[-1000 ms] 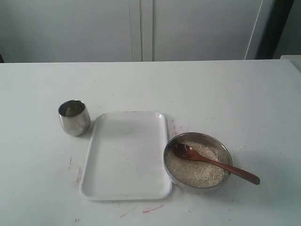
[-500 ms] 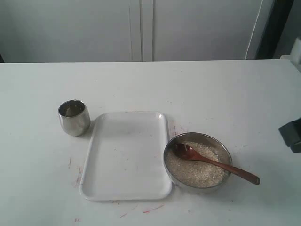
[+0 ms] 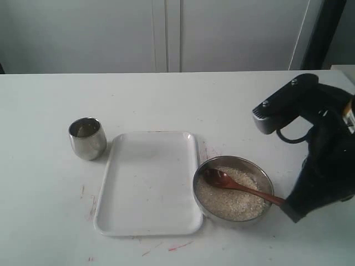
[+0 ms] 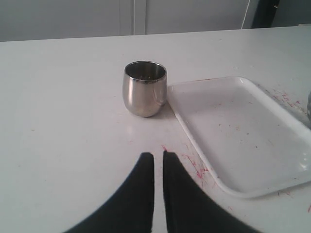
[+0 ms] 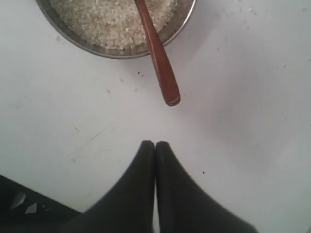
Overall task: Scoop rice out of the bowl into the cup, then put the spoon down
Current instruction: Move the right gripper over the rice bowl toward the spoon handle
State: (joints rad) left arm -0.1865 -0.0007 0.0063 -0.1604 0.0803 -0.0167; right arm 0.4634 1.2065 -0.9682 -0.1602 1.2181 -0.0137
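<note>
The steel bowl (image 3: 262,169) holds rice (image 3: 230,203), and the brown wooden spoon (image 3: 238,187) lies in it with its handle over the right-hand rim. My right gripper (image 3: 292,213) has come in from the right and covers the handle's end in the exterior view. In the right wrist view this gripper (image 5: 155,143) is shut and empty, a short way off the spoon's (image 5: 159,60) handle tip, with the bowl (image 5: 116,52) and rice (image 5: 107,19) beyond. The steel cup (image 3: 87,138) stands at the left. My left gripper (image 4: 158,155) is open, empty, short of the cup (image 4: 144,88).
A white rectangular tray (image 3: 148,183) lies between cup and bowl; its edge (image 4: 243,131) runs beside my left gripper. Red marks stain the white table (image 3: 55,210) near the tray's front left. Cabinet doors stand behind the table.
My right arm has swung into the exterior view from the right edge and now stands over the end of the spoon's handle. Bowl, spoon, cup and tray have not moved.
</note>
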